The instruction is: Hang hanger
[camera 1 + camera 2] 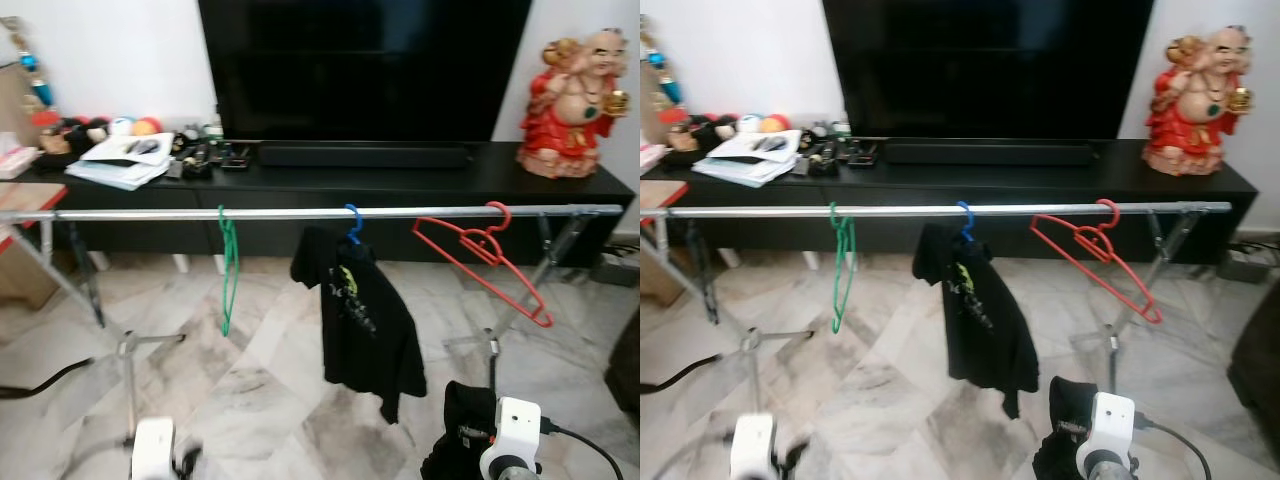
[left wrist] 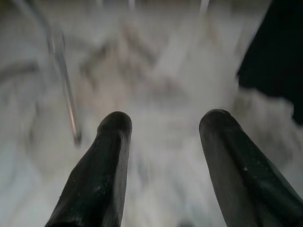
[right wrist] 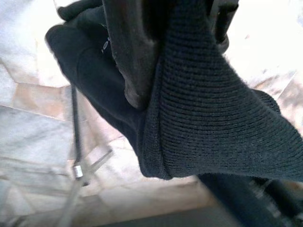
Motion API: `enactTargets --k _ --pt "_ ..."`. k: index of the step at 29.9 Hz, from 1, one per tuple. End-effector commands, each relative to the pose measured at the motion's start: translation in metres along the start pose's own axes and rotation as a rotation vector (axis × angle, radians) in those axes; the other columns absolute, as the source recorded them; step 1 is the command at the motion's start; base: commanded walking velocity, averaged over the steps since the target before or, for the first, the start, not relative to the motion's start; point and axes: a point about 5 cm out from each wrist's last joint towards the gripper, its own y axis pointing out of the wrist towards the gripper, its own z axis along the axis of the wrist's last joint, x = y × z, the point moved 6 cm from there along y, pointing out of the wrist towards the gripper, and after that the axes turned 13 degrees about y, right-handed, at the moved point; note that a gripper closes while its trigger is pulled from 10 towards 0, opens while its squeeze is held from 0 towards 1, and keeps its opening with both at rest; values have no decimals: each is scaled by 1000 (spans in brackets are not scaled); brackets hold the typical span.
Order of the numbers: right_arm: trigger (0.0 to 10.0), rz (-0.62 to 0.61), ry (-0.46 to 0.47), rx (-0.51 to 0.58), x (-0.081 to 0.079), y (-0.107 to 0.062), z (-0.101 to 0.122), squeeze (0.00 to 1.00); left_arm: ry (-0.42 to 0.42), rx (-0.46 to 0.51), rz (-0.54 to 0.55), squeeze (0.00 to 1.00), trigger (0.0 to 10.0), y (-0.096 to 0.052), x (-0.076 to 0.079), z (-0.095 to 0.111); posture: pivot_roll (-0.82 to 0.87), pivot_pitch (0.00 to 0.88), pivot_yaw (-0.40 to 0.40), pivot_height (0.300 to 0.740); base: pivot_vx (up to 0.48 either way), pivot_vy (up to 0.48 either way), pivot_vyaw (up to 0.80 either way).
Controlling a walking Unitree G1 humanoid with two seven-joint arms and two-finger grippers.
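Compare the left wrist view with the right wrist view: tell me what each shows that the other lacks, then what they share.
Left wrist view alone: the left claw, fingers apart and holding nothing, over blurred floor. Right wrist view alone: the right claw's finger pressed into a black knitted garment. Both: the pale marble floor and part of the metal rack's leg.

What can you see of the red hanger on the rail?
The red hanger is thin, plastic-looking and bare: no garment on it. Its hook sits over the silver rail near the rail's right end, right of the blue hanger carrying a black T-shirt. It hangs turned and tilted, one shoulder near the rail, the other sloping down to the right. Only the rail touches it.
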Motion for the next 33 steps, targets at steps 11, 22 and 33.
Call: enactTargets --k 11,22,33 --pt "10000 11 -3 -11 -2 0 -2 0 82 279 -53 0 10000 -17 27 56 115 0 7 740 0 0 0" --pt "10000 14 -17 -25 -3 0 -4 0 65 327 -26 0 10000 -20 26 78 123 0 -2 740 0 -287 0" --pt "10000 6 -23 -45 -2 0 -8 0 21 355 1 0 10000 -22 19 92 134 0 -8 740 0 -94 0"
